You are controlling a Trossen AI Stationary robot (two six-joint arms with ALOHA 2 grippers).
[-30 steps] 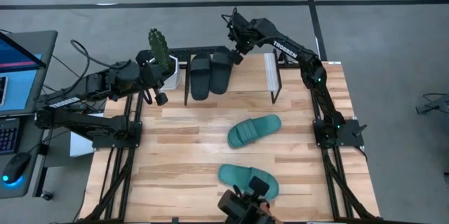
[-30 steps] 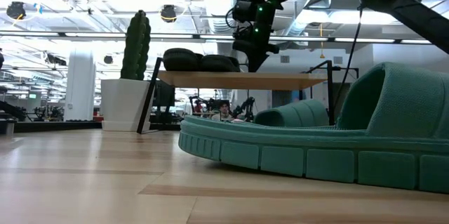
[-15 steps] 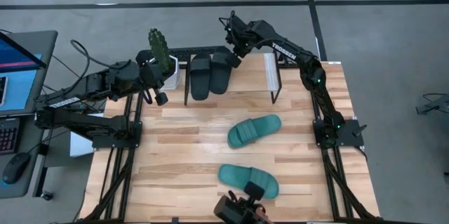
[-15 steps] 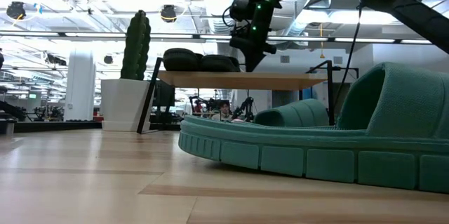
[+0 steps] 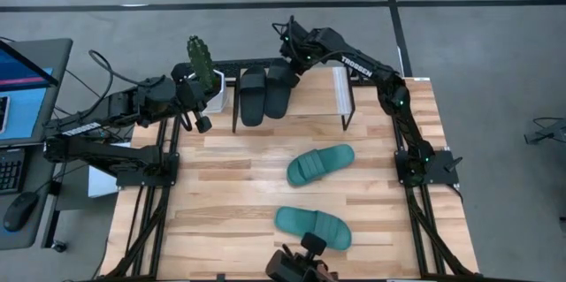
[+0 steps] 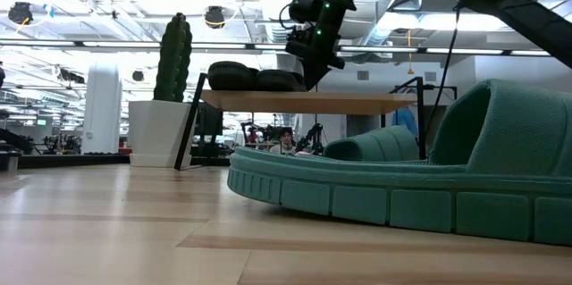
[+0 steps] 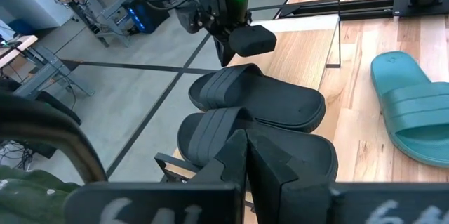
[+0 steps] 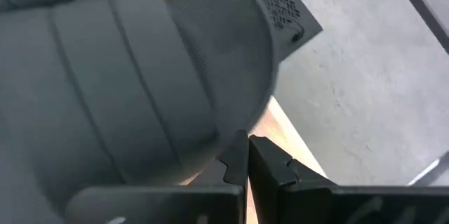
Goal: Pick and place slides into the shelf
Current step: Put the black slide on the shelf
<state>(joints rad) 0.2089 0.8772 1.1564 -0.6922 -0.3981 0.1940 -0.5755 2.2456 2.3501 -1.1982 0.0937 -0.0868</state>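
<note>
Two black slides (image 5: 252, 96) (image 5: 280, 90) lie side by side, soles down, on the shelf's wooden top (image 5: 314, 96) at the table's far edge; the left wrist view shows them (image 7: 270, 101) too. Two teal slides (image 5: 320, 163) (image 5: 312, 226) lie on the tabletop, one (image 6: 402, 187) close in the low view. My right gripper (image 5: 287, 64) (image 6: 308, 75) is shut at the far end of the right-hand black slide (image 8: 175, 62). My left gripper (image 5: 202, 125) (image 7: 245, 147) is shut, holds nothing and hovers by the shelf's left end. My right gripper's shut fingertips (image 8: 242, 147) stand right at the far-end rim (image 8: 245, 122) of the right-hand black slide, coming from the far side and slanting down. Whether they touch the rim, I cannot tell. The slide lies flat on the shelf.
A cactus in a white pot (image 5: 203, 68) (image 6: 174, 62) stands just left of the shelf, close to my left gripper. The shelf's white end (image 5: 340, 87) is on its right. A camera mount (image 5: 301, 264) sits at the near edge. A laptop (image 5: 22, 70) is off the table's left side.
My right gripper has moved a little toward the table's left, along the far end of the right-hand black slide, staying shut. The slides have kept their places.
</note>
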